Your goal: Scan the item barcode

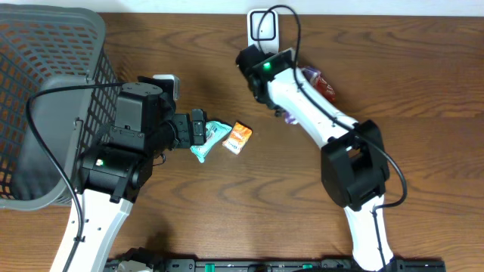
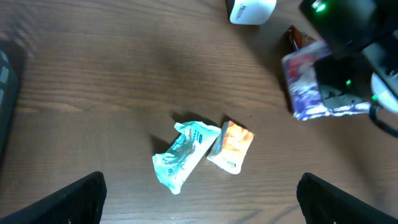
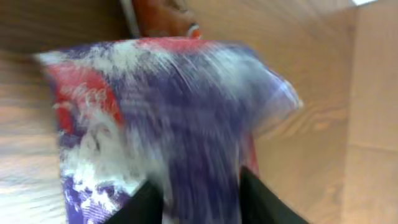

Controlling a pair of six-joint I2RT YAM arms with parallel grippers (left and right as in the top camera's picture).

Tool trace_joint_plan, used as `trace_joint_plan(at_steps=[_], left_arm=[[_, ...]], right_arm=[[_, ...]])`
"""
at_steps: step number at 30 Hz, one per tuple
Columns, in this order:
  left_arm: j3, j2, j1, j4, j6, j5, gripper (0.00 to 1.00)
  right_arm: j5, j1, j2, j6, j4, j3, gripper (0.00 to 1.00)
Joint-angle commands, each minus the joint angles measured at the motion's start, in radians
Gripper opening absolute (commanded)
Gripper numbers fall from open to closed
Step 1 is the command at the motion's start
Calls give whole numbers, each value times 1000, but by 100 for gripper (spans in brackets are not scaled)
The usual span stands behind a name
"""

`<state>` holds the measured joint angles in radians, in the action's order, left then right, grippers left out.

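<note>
The purple packet (image 3: 174, 112) (white and red patches on its wrap) lies just short of the scanner (image 1: 265, 26), on the side where the right arm reaches in. From overhead that arm covers nearly all of it. In the left wrist view its long axis seems to run toward and away from the scanner. Its far short end points at the scanner and its near end is crumpled sideways. The right wrist view is badly smeared, so no barcode can be made out on it.

The right gripper (image 3: 202, 193) has one dark finger on either side of the packet's near end. With the blur I cannot tell whether it clamps the wrap or merely straddles it.

A red packet (image 1: 321, 85) lies just past the purple one's far end, close beside the scanner.

Farther from the scanner, toward the left arm, a teal packet (image 1: 210, 140) and an orange packet (image 1: 239, 138) lie side by side, their edges touching or nearly so. Each is tilted on the wood.

The left gripper (image 2: 200, 180) hangs above the near side of that pair, its fingers spread wide and nothing between them (released).

A grey basket (image 1: 45, 75) sits farthest from the scanner, at the left arm's end of the table (image 1: 181, 45).
</note>
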<state>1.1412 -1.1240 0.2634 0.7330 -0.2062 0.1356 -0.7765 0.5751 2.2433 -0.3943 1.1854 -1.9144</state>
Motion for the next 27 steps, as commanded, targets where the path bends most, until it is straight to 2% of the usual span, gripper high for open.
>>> trace_joint_plan(at_steps=[1, 3, 4, 5, 11, 14, 22, 24, 27], left_arm=[[8, 1, -4, 0, 6, 6, 98], [8, 1, -4, 0, 6, 5, 98], [8, 1, -4, 0, 6, 6, 97], [8, 1, -4, 0, 6, 6, 98], [8, 1, -4, 0, 6, 6, 98], [8, 1, -4, 0, 6, 6, 98], [8, 1, -4, 0, 6, 6, 98], [8, 1, -4, 0, 6, 6, 98], [8, 1, -4, 0, 6, 6, 98]], right_arm=[[68, 53, -6, -12, -30, -2, 61], [118, 74, -6, 0, -59, -2, 69], [143, 91, -6, 11, -80, -2, 79], [148, 100, -6, 13, -89, -4, 82], [215, 133, -6, 14, -93, -79, 89], [330, 117, -6, 19, -93, -141, 89], [852, 6, -6, 116, -80, -326, 89], [892, -28, -6, 112, -57, -352, 86], [813, -89, -6, 60, 8, -364, 83]])
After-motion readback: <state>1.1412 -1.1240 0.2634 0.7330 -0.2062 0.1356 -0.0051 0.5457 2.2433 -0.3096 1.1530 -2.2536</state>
